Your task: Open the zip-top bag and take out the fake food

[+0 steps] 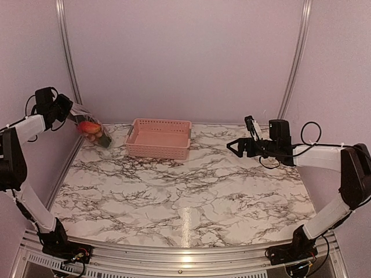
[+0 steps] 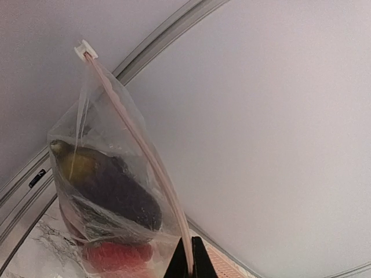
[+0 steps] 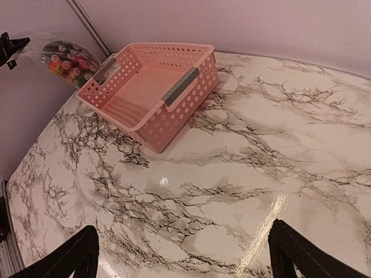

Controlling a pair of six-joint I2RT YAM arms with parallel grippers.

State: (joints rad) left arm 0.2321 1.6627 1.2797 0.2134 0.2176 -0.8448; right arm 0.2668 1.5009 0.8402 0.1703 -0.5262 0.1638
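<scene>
While the left hand (image 2: 188, 262) is clamping the zip-top bag (image 2: 98, 145) by its strip above the surface's (image 1: 191, 191) far-left corner, the fake food (image 2: 116, 194) is sagging inside; the right hand (image 1: 234, 147) is hanging spread apart; that thin pinch is risking a slip.

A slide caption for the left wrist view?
Left gripper holds the zip-top bag by its strip, fake food inside.

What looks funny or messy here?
Only the zip-top bag: the left gripper pinches it by its zip strip, so it hangs tilted in the air at the far left, the fake food slumped at its low end. Nothing has spilled, and the pink basket sits flat and empty.
</scene>
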